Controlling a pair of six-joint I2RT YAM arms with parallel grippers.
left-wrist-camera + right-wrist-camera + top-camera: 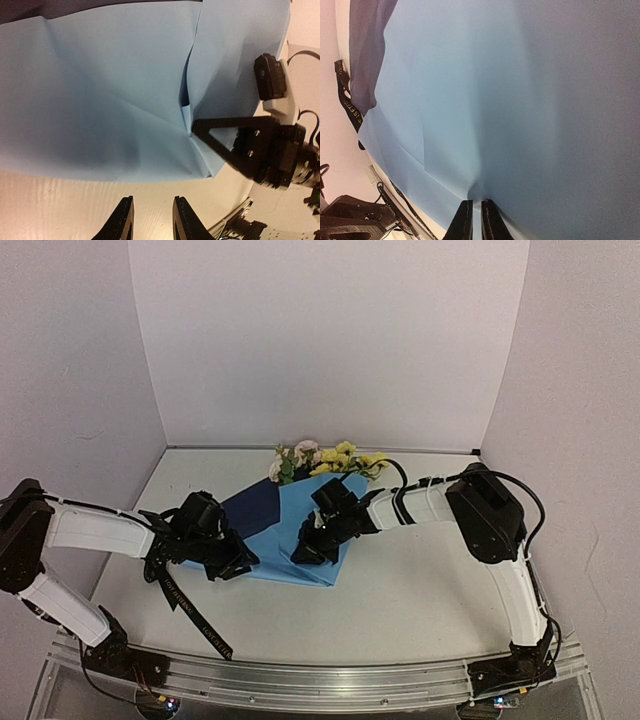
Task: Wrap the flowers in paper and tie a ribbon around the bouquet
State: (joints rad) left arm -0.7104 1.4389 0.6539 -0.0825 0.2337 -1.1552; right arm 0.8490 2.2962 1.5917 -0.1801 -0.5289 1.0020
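Soft, even overhead light; grainy, slightly blurred wrist views.

A: Enclosure status?
B: Off-white matte table [420,600]. A plain white back wall [330,340] rises from its far edge, with the seam visible.
A: Sides?
B: Left wall [60,370] and right wall [590,390] flank the table, same plain white. An aluminium rail [340,680] runs along the table's near edge. Light is soft and even, with only faint shadows on the table.

The ribbon [348,100] carries pale capital lettering, perhaps "STE", just beside the navy edge of the paper [495,100]; the rest is unreadable.
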